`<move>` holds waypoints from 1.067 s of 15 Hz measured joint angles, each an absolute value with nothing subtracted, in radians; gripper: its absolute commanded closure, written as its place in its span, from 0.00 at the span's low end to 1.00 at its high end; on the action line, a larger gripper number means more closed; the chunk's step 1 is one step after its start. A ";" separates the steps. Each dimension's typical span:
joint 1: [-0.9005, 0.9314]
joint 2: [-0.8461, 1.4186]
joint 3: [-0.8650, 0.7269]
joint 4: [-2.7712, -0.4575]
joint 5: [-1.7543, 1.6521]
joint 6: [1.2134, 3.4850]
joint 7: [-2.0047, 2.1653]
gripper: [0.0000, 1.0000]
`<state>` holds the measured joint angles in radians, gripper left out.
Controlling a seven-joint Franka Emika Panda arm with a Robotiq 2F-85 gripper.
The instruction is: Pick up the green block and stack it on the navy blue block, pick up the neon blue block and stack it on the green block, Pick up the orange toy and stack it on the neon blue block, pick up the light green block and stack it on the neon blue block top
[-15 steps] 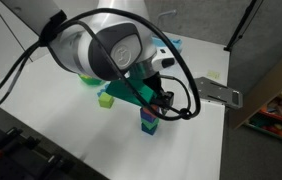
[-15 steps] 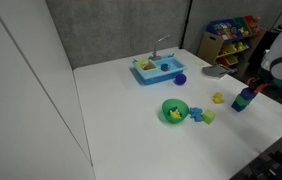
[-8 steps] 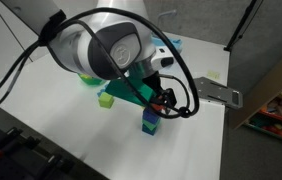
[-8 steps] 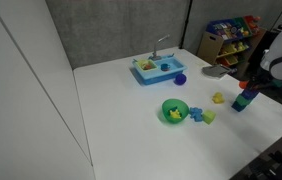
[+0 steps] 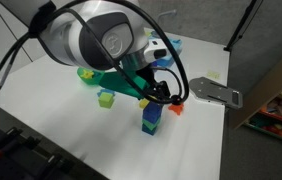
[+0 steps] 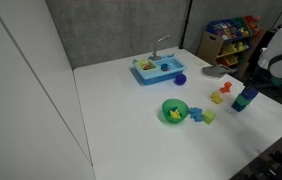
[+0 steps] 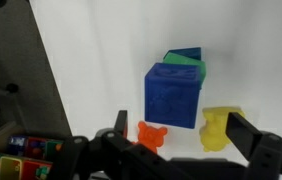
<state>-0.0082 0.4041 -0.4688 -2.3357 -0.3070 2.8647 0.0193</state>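
Observation:
A three-cube stack stands on the white table (image 5: pixel 71 120): the neon blue block (image 5: pixel 153 107) (image 7: pixel 173 95) on top, the green block (image 5: pixel 151 120) (image 7: pixel 188 63) under it, the navy blue block (image 5: pixel 150 128) (image 7: pixel 187 52) at the bottom. The stack also shows in an exterior view (image 6: pixel 244 99). My gripper (image 7: pixel 186 135) (image 5: pixel 162 92) is open and empty, just above the stack. The orange toy (image 7: pixel 152 135) (image 5: pixel 176 108) (image 6: pixel 224 89) lies beside the stack. The light green block (image 5: pixel 105 98) (image 6: pixel 208 117) sits apart near the green bowl.
A yellow toy (image 7: pixel 217 128) (image 6: pixel 217 98) lies beside the stack, opposite the orange toy. A green bowl (image 6: pixel 174 111), a light-blue toy (image 6: pixel 195 114), a blue toy sink (image 6: pixel 156 68) and a purple ball (image 6: pixel 180 78) stand further off. A toy shelf (image 6: pixel 229 35) stands beyond the table.
My gripper has opened and lifted off the stack, leaving the neon blue block on the green block. The orange toy now shows beside the stack.

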 measured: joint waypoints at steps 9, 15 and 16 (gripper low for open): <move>-0.001 0.239 -0.348 -2.357 -0.317 2.535 0.022 0.00; -0.006 0.232 -0.254 -2.361 -0.318 2.440 0.036 0.00; -0.006 0.233 -0.237 -2.362 -0.317 2.431 0.036 0.00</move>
<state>-0.0063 0.2326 -0.2370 -2.3619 -0.3167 2.4309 0.0363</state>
